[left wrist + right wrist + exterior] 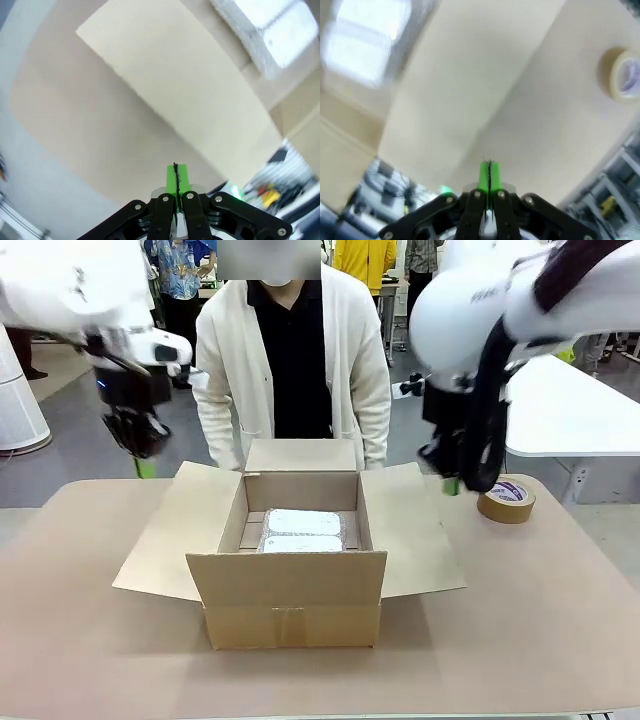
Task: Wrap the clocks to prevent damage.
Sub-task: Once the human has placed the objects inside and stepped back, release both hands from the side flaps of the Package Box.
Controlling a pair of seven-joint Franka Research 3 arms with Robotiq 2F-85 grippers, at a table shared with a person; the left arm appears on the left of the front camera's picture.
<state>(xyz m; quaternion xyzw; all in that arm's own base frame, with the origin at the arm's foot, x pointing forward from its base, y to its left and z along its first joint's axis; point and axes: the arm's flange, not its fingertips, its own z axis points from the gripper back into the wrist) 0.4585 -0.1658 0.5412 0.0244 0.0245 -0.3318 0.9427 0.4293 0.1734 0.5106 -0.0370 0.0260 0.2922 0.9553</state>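
An open cardboard box (290, 585) stands mid-table with its flaps spread. Inside lie two clocks (302, 530) wrapped in pale bubble wrap, side by side; the wrapped bundle (272, 30) also appears top right in the left wrist view and as a blurred pale patch (365, 45) in the right wrist view. My left gripper (146, 466) hangs above the table's left back, beyond the box's left flap (175, 95), green pads pressed together, nothing held. My right gripper (452, 484) hovers over the right flap (465, 85), shut and empty.
A roll of brown packing tape (506, 499) lies on the table at the right, also visible in the right wrist view (624, 75). A person in a white cardigan (295, 360) stands right behind the box. A white table (570, 410) stands at far right.
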